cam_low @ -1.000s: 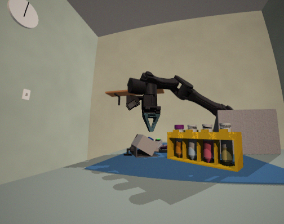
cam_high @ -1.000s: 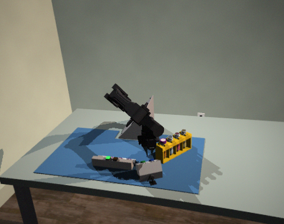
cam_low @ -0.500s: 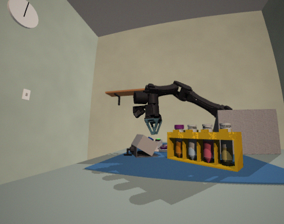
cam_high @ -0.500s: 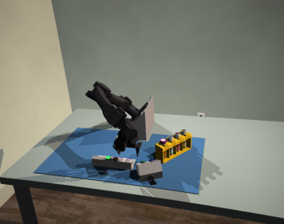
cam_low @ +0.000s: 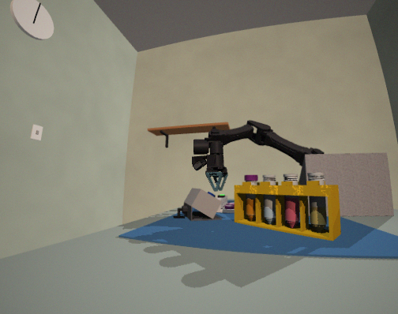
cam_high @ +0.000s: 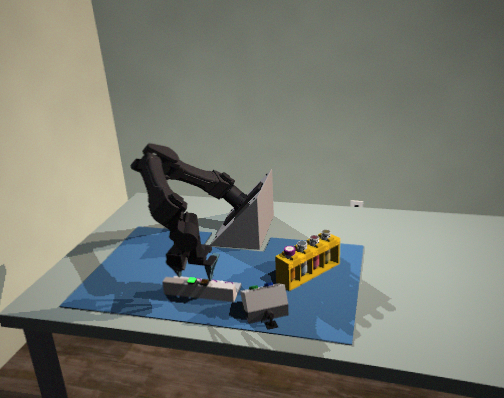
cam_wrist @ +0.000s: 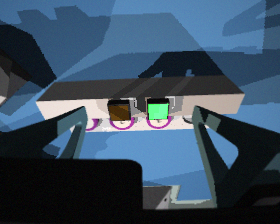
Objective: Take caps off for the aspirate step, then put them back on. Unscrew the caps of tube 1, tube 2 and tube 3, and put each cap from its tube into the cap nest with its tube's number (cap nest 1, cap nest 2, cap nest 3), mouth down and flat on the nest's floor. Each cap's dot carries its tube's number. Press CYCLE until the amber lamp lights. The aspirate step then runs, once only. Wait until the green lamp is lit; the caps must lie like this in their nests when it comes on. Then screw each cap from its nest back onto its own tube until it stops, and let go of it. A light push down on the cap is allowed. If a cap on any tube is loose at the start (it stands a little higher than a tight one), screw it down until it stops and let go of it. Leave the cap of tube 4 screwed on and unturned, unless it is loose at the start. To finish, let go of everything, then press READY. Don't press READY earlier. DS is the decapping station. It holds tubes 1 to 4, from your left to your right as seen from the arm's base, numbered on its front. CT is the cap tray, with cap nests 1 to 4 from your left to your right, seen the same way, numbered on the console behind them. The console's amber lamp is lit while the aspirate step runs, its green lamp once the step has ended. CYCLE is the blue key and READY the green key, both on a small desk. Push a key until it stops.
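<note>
Writing: none legible in any current view; key and nest labels are too small or turned away.
Hand: the hand (cam_low: 216, 184) is spread fully wide, released, nothing between its fingers; touching nothing.
Hand position: hangs fingers-down over the cap tray (cam_high: 201, 288), just above the console's lamps.
Console: a long pale block; on its face a green lamp (cam_wrist: 158, 109) glows bright, a dark amber lamp (cam_wrist: 118, 110) sits just beside it, unlit.
Cap nests: purple rings (cam_wrist: 158, 123) show at the foot of the console, partly hidden below the lamps; whether caps lie in them I cannot tell.
Decapping station: yellow rack (cam_low: 286, 190) on the blue mat (cam_high: 317, 310), well apart from the hand.
Tubes: four upright in the rack; one end tube carries a purple cap (cam_low: 251, 177), the other three show pale open necks.
Key desk: small grey box (cam_high: 265, 302) between tray and rack, tilted on the mat.
Table: grey table (cam_high: 437, 280) carries the mat and all of it.
</note>
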